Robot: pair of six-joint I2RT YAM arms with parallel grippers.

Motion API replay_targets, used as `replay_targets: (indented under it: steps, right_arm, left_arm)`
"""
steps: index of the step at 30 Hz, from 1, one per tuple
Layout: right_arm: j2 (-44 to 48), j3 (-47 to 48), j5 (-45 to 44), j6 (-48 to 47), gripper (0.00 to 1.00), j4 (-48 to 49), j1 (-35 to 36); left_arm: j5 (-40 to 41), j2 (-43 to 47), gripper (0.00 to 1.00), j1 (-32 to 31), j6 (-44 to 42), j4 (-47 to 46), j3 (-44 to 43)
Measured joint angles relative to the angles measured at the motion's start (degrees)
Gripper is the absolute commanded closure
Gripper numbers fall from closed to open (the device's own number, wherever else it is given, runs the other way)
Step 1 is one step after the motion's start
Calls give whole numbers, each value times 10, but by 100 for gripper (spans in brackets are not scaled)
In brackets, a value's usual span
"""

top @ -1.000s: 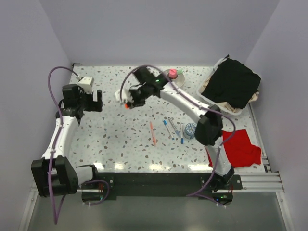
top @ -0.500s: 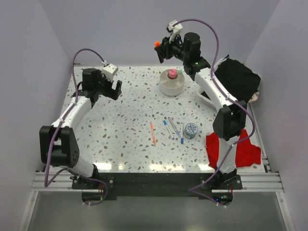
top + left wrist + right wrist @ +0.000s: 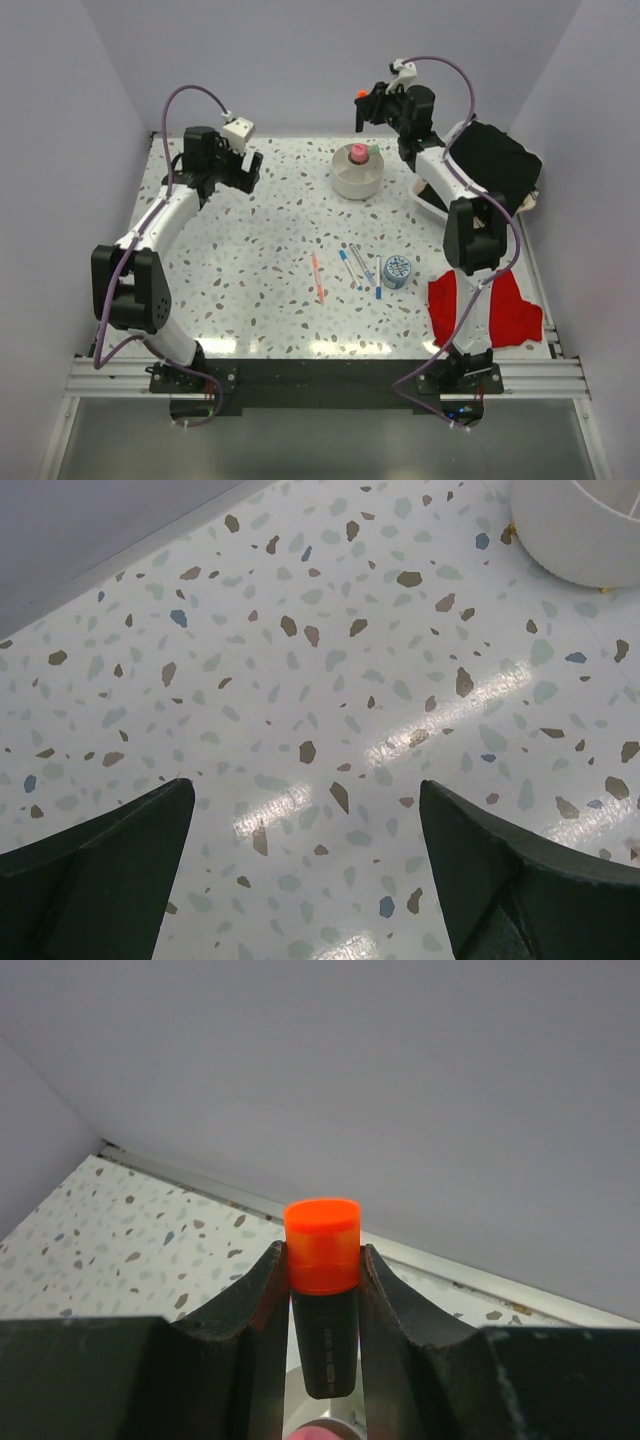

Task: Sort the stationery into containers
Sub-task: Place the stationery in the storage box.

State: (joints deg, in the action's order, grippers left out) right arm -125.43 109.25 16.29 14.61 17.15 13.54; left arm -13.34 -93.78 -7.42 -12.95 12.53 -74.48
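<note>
**A:** Gripping what, the right jaws?

**B:** They're clamped on the orange-and-black highlighter [image 3: 322, 1300]. Its cap is up and its long axis upright, held high near the back wall. The white bowl [image 3: 357, 183] sits below it, a little toward the arm bases.

**A:** And the left jaws?

**B:** Spread wide and holding nothing, over the speckled worktop [image 3: 330, 680], farther from the bowl. The bowl's dividers are visible; a pink-capped stick [image 3: 357, 153] shows inside.

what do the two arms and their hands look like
The left arm and right arm are white links with black joints, each trailing a looped purple cable. The left hand and right hand have two dark, nearly black fingers each.
</note>
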Motion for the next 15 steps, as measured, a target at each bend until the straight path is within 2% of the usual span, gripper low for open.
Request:
replay_targets:
  steps: [8,15]
  right_arm:
    - [-43,4,-3,13,100,48,-26]
    - [-75,4,-2,12,100,47,-22]
  left_arm:
    - [35,-29,0,-43,-23,49,-39]
    - [64,-35,0,-46,-35,62,-50]
